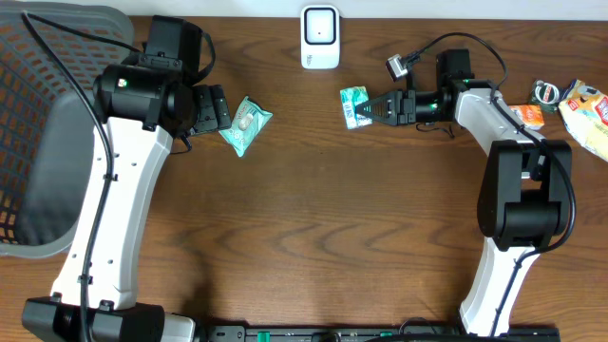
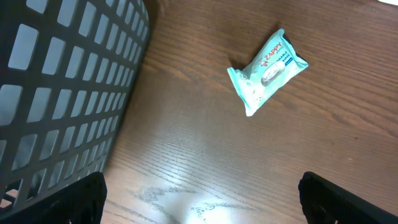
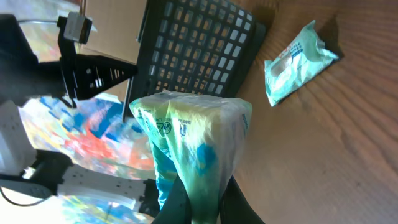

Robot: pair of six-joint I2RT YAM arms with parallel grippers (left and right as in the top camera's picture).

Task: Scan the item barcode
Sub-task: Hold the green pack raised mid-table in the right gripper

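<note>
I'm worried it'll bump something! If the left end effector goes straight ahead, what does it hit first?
Probably the teal wipes packet, right ahead of the left end effector, though depth is unclear.

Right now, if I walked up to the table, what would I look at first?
Probably the green packet pinched in the right gripper, close to the white scanner at the table's far edge. Next comes the teal pack lying flat beside the open left gripper. The big black basket fills the left side.
</note>
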